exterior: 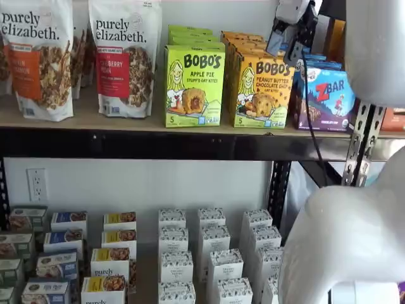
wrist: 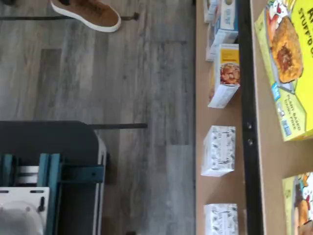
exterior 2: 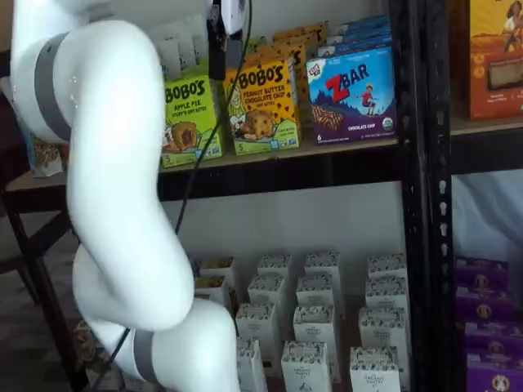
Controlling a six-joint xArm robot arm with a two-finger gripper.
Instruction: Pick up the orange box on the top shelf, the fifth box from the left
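Hovering with end effector point(exterior: 286, 35) above and just right of the orange box point(exterior: 262, 90); jaws standing wide, gripping nothing; box standing upright on the top shelf point(exterior: 126, 120), long axis vertical, below-left of fingers.

2 purely elizabeth granola bags point(exterior: 76, 60), 1 lime Bobo's carton point(exterior: 194, 85) in front, 1 orange box point(exterior: 262, 90) in front, 1 ZBar carton point(exterior: 329, 98) in front

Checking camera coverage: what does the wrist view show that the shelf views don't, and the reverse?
Only the wrist view: the grey wood-look plank floor and a tan shoe with a white sole.

Only the shelf views: the whole yellow-orange Bobo's Peanut Butter Chocolate Chip carton, the blue-purple ZBar carton and the white-bodied gripper, too unclear to tell if open.

Shared: small white patterned cartons on the lower level.
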